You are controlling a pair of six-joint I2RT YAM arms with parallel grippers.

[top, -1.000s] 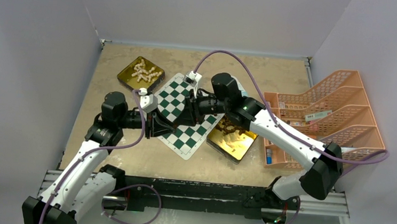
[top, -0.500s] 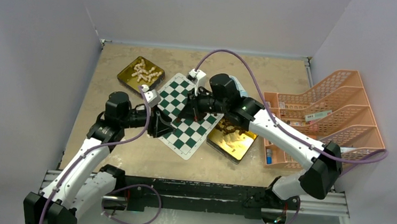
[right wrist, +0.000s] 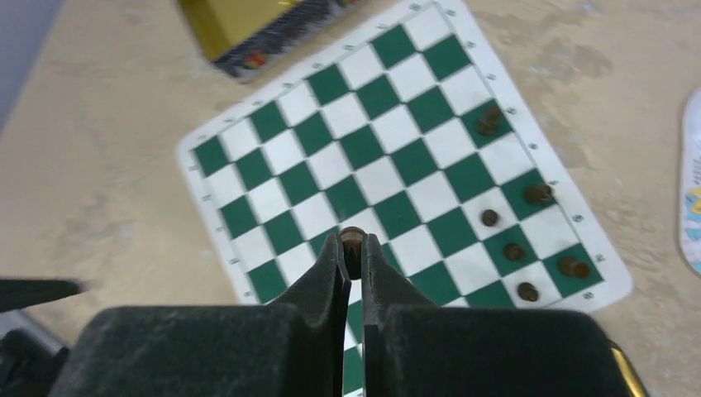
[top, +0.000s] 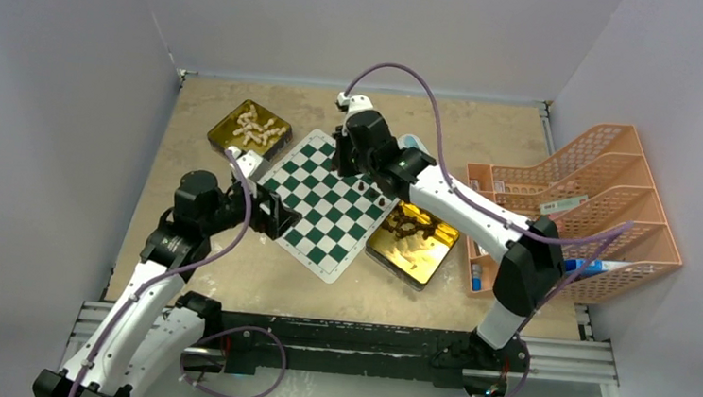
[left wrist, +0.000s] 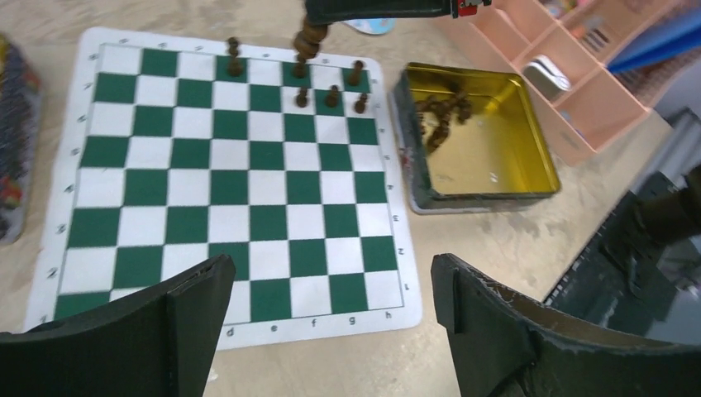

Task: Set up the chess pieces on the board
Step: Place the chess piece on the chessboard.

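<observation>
On the near right of the bench (top: 228,279), just beside the right edge of the board (top: 323,210), an open gold tin (left wrist: 496,157) holds a loose clump of dark brown pieces (left wrist: 436,112) bunched toward its far end, with most of its shiny floor bare. To the right of it stands a pink mesh rack (top: 604,195), with a few items in its compartments that are too small to name. Farther back on the left, near the board's far left corner, a second gold tin (top: 222,139) holds a heap of cream-white pieces (top: 257,127). The board lies flat and skewed on the bench between the two tins, and several standing pieces (left wrist: 332,97) are grouped upright on its far right squares. The rest of its checks are bare. The left jaws hang high at the board's near left corner and point across it, so in the left wrist view the board spreads out ahead between the left fingers (left wrist: 194,322). They are spread wide and hold nothing. The right jaws hang over the far part of the board, pointing aslant, near the standing group. They are clenched on a single dark piece (right wrist: 353,236) pinched at their very tips. That piece is held clear of the board.
</observation>
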